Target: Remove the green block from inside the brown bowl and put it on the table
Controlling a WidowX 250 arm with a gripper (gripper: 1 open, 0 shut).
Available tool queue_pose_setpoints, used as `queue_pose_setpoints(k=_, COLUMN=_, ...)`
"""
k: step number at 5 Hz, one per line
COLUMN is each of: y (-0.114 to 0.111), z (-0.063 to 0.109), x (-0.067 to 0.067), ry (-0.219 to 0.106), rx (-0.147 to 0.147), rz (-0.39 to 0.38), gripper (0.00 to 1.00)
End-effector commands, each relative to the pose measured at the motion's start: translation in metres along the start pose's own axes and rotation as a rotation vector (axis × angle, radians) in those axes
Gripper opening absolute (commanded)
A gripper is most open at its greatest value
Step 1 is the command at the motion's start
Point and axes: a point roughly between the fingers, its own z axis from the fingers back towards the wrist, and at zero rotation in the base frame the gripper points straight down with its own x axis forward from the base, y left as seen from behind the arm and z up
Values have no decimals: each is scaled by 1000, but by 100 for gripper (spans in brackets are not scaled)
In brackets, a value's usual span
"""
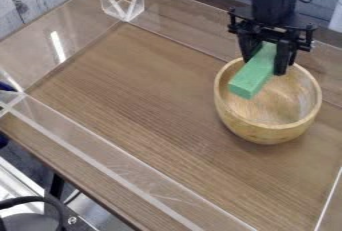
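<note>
Holding the green block (254, 74) by its upper end, your gripper (270, 58) has its jaws clamped tight, and the block hangs tilted over the near-left rim of the brown bowl (271, 108). Watch that lower end: it could clip the rim or pivot loose before you reach the table (134, 105), since the grip sits off-centre.

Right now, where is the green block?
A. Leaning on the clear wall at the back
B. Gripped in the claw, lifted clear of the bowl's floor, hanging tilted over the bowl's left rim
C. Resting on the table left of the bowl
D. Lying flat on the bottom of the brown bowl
B: the claw is shut on the green block, which hangs tilted over the left rim of the brown bowl, whose inside is bare.
</note>
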Motion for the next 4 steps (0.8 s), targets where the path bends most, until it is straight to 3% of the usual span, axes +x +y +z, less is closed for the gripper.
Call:
queue_pose_setpoints(k=1, y=3, z=26, x=6, ry=-78, rx=8, rz=-3, gripper=0)
queue_pose_setpoints(k=4, y=17, z=27, x=3, ry=-70, rx=22, rz=19, gripper=0)
